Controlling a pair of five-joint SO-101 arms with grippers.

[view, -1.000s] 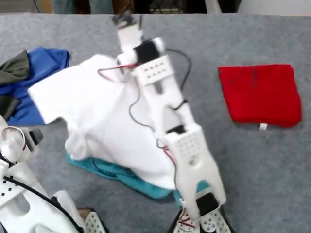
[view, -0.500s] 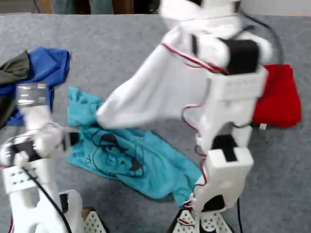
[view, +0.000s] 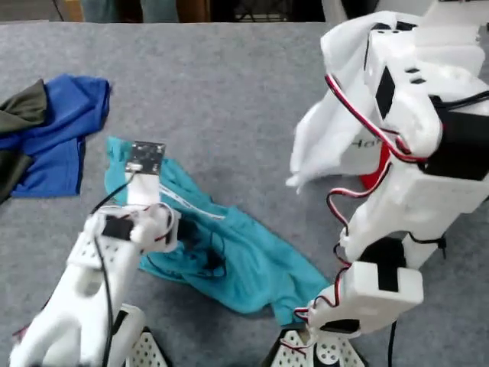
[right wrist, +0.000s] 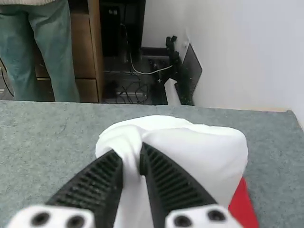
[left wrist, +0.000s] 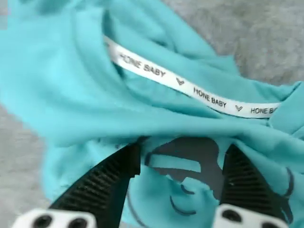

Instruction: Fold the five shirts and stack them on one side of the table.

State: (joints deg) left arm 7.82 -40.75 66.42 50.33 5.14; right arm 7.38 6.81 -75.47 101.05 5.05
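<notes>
**Right gripper** [right wrist: 130, 154]: clamped tight on a bunched fold of the white shirt [right wrist: 190, 152]. It is held high above the table [view: 229, 76] at the right side. The cloth hangs free beneath it, probably lifted so that it can fall open or be carried clear of the pile before it is laid flat.

**White shirt** [view: 317, 141]: off the table, hanging from the right gripper's fingers. Its lower edge dangles above the red shirt.

**Left gripper** [left wrist: 183, 156]: jaws spread wide with nothing between them, poised just over the teal shirt [left wrist: 71, 80] near its neck tape [left wrist: 190, 88] and dark print [left wrist: 187, 161]. The position suggests a grasp at the collar is being lined up.

**Teal shirt** [view: 252, 267]: crumpled and unfolded, lying at the near middle of the table.

**Red shirt** [right wrist: 242, 204]: on the table at the right side and largely covered by the hanging white cloth. It appears to mark the stacking side.

**Blue shirt** [view: 65, 122]: heaped at the left edge, unfolded.

**Dark olive garment** [view: 19, 107]: overlaps the blue shirt at the far left, unfolded.

**Obstructions:** the white cloth hanging from the right gripper could snag on its cables when released. The red shirt sits directly under the drop, so spreading the white shirt there could disturb it. The left arm is well apart from the right.
</notes>
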